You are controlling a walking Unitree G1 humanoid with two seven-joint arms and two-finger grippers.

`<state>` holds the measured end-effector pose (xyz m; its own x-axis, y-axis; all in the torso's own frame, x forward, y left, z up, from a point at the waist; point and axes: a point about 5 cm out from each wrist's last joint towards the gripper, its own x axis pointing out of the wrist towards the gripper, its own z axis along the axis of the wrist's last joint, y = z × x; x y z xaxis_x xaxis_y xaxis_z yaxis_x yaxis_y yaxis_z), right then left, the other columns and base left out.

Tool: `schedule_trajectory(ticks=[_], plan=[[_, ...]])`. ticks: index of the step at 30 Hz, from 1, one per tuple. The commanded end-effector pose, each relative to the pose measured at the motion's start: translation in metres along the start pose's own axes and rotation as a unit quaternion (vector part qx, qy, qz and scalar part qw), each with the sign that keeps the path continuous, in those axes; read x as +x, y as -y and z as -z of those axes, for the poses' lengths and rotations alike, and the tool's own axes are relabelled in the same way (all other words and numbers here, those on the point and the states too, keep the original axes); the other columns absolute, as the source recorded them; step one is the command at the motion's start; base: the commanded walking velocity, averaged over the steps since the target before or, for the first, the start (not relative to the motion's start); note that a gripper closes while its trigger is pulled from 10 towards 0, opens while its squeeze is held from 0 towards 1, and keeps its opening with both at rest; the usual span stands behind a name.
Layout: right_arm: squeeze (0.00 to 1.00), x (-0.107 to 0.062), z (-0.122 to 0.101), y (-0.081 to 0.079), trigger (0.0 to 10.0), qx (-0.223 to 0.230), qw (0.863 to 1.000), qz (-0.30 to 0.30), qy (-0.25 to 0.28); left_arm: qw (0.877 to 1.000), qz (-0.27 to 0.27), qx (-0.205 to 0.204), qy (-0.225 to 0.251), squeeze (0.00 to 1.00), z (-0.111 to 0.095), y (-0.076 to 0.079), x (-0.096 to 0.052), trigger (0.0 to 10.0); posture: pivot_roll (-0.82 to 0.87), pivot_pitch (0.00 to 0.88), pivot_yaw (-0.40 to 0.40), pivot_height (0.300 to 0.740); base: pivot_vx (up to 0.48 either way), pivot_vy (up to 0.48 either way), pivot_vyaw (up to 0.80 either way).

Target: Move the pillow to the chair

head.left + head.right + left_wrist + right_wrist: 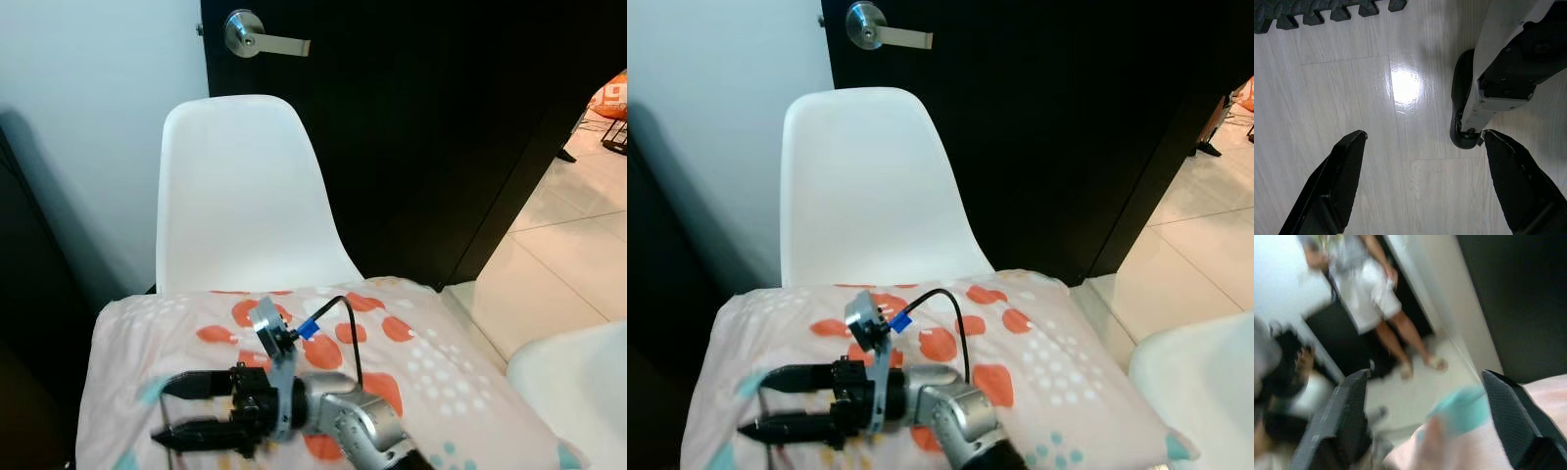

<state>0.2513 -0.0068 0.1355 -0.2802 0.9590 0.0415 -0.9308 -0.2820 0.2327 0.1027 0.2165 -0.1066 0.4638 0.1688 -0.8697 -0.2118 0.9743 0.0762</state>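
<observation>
The pillow (pixel 431 362), pale pink with orange spots and teal patches, lies across the seat of the white shell chair (pixel 240 186), below its backrest. My right gripper (pixel 160 412) hovers just over the pillow's near left part, pointing left, fingers open with nothing between them. In the right wrist view the same gripper (pixel 1425 373) looks past a teal corner of the pillow (pixel 1459 411). My left gripper (pixel 1424 133) hangs open over the pale wood floor (pixel 1352 88), next to my own foot (pixel 1466 112).
A black door (pixel 421 127) with a silver lever handle (pixel 257 37) stands behind the chair. Pale tiles (pixel 558 264) run off to the right. A white rounded object (pixel 578 382) sits at lower right. A person (pixel 1369 293) stands in the right wrist view.
</observation>
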Motion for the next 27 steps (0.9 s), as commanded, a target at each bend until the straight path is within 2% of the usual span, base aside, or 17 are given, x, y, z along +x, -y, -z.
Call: schedule_trajectory(ticks=[1, 2, 4, 7, 9, 11, 12, 13, 15, 16, 17, 20, 22, 23, 24, 26, 27], plan=[[1.00, -0.023, 0.024, -0.001, 10.0, -0.027, 0.991, 0.013, -0.129, 0.999, 0.035, 0.015, -0.020, 0.00, 0.011, 0.019, -0.002, 10.0, 0.12, 0.122, -0.104, 0.536, 0.000, 0.000, 0.00], [1.00, -0.023, 0.024, -0.001, 10.0, -0.027, 0.991, 0.013, -0.129, 0.999, 0.035, 0.015, -0.020, 0.00, 0.011, 0.019, -0.002, 10.0, 0.12, 0.122, -0.104, 0.536, 0.000, 0.000, 0.00], [1.00, -0.042, 0.028, 0.005, 10.0, -0.042, 0.983, 0.049, -0.174, 0.999, 0.036, 0.015, -0.020, 0.00, 0.011, 0.019, -0.002, 10.0, 0.12, 0.125, -0.106, 0.536, 0.000, 0.000, 0.00], [1.00, -0.057, 0.022, 0.011, 10.0, -0.056, 0.978, 0.090, -0.180, 0.999, 0.035, 0.014, -0.019, 0.00, 0.011, 0.019, -0.002, 10.0, 0.12, 0.126, -0.107, 0.536, 0.000, 0.000, 0.00], [1.00, -0.057, 0.022, 0.011, 10.0, -0.056, 0.978, 0.090, -0.180, 0.999, 0.035, 0.014, -0.019, 0.00, 0.011, 0.019, -0.002, 10.0, 0.12, 0.126, -0.107, 0.536, 0.000, 0.000, 0.00], [1.00, -0.072, 0.008, 0.018, 10.0, -0.088, 0.969, 0.151, -0.177, 0.999, 0.036, 0.014, -0.020, 0.00, 0.012, 0.019, -0.002, 10.0, 0.11, 0.129, -0.105, 0.536, 0.000, 0.000, 0.00], [1.00, -0.072, 0.008, 0.018, 10.0, -0.088, 0.969, 0.151, -0.177, 0.999, 0.036, 0.014, -0.020, 0.00, 0.012, 0.019, -0.002, 10.0, 0.11, 0.129, -0.105, 0.536, 0.000, 0.000, 0.00], [1.00, -0.079, 0.005, 0.021, 10.0, -0.103, 0.960, 0.180, -0.190, 0.999, 0.036, 0.014, -0.021, 0.00, 0.012, 0.019, -0.002, 10.0, 0.11, 0.131, -0.105, 0.536, 0.000, 0.000, 0.00], [1.00, -0.100, 0.013, 0.021, 10.0, -0.139, 0.922, 0.205, -0.296, 0.999, 0.036, 0.014, -0.022, 0.00, 0.013, 0.019, -0.002, 10.0, 0.11, 0.133, -0.105, 0.536, 0.000, 0.000, 0.00], [1.00, -0.110, 0.019, 0.014, 10.0, -0.139, 0.911, 0.187, -0.341, 0.999, 0.036, 0.015, -0.022, 0.00, 0.013, 0.019, -0.002, 10.0, 0.11, 0.132, -0.104, 0.536, 0.000, 0.000, 0.00], [1.00, -0.115, 0.024, 0.007, 10.0, -0.128, 0.907, 0.169, -0.363, 0.999, 0.035, 0.015, -0.023, 0.00, 0.013, 0.019, -0.002, 10.0, 0.11, 0.133, -0.103, 0.536, 0.000, 0.000, 0.00], [1.00, -0.117, 0.027, 0.001, 10.0, -0.118, 0.908, 0.149, -0.374, 0.999, 0.035, 0.015, -0.023, 0.00, 0.013, 0.018, -0.002, 10.0, 0.11, 0.133, -0.103, 0.536, 0.000, 0.000, 0.00], [1.00, -0.118, 0.035, -0.004, 10.0, -0.115, 0.900, 0.129, -0.400, 0.999, 0.035, 0.016, -0.023, 0.00, 0.013, 0.018, -0.002, 10.0, 0.10, 0.131, -0.103, 0.536, 0.000, 0.000, 0.00], [0.13, -0.117, 0.045, -0.006, 10.0, -0.118, 0.891, 0.118, -0.422, 0.999, 0.034, 0.017, -0.023, 0.00, 0.013, 0.018, -0.002, 10.0, 0.10, 0.130, -0.103, 0.536, 0.000, 0.000, 0.00], [0.00, -0.113, 0.059, -0.006, 10.0, -0.126, 0.879, 0.113, -0.446, 0.999, 0.033, 0.017, -0.023, 0.00, 0.013, 0.017, -0.002, 10.0, 0.10, 0.130, -0.104, 0.536, 0.000, 0.000, 0.00], [0.00, -0.108, 0.072, -0.006, 10.0, -0.137, 0.867, 0.111, -0.465, 0.999, 0.033, 0.018, -0.023, 0.00, 0.013, 0.017, -0.002, 10.0, 0.10, 0.130, -0.105, 0.536, 0.000, 0.000, 0.00], [0.00, -0.102, 0.081, 0.001, 10.0, -0.156, 0.855, 0.137, -0.475, 0.999, 0.032, 0.017, -0.022, 0.00, 0.013, 0.016, -0.002, 10.0, 0.11, 0.131, -0.102, 0.536, 0.000, 0.000, 0.00]])
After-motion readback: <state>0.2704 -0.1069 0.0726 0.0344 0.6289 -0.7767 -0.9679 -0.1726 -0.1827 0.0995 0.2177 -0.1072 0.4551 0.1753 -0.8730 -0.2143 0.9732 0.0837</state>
